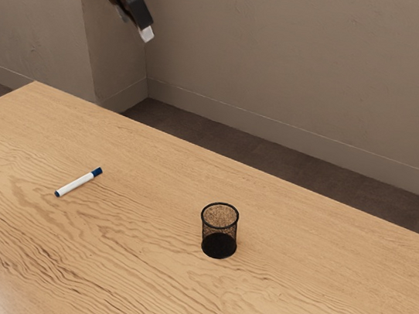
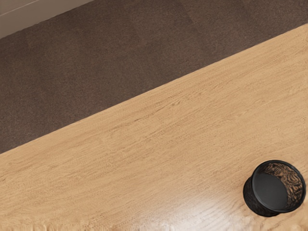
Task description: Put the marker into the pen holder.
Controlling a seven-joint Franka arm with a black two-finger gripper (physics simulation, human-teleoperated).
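While the black two-finger claw (image 1: 135,26) hangs high, spread open, the slim white-and-blue marker (image 1: 78,183) lies on the wooden worktop (image 1: 122,277), well apart from that round black mesh pen holder (image 1: 218,244)!

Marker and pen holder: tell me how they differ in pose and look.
The marker lies on its side; the pen holder stands upright. The marker is white with blue ends, while the pen holder is black mesh. The marker is slim; the pen holder is wider and open-topped. Both rest on the wooden table.
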